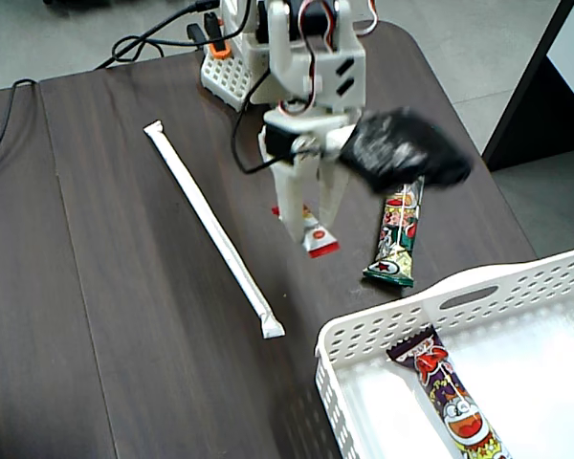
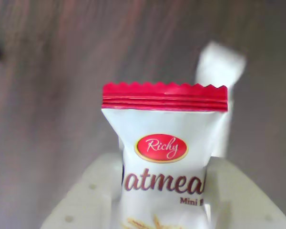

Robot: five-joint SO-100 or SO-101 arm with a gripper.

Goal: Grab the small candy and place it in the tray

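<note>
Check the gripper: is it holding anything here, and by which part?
Yes. The gripper holds the small candy, clamped by its lower portion, red-crimped top end sticking out past the fingertips.

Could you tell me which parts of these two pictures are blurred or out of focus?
Fixed view: the black part on the arm is motion-smeared, while the table and tray stay sharp. Wrist view: the small candy is crisp; the wood and white shape behind it are soft.

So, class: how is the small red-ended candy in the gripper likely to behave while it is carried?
The small candy is a flat crimped packet, so it probably won't roll. Its glossy wrapper may slip between the gripper fingers. It looks light, unlikely to strain them.
</note>
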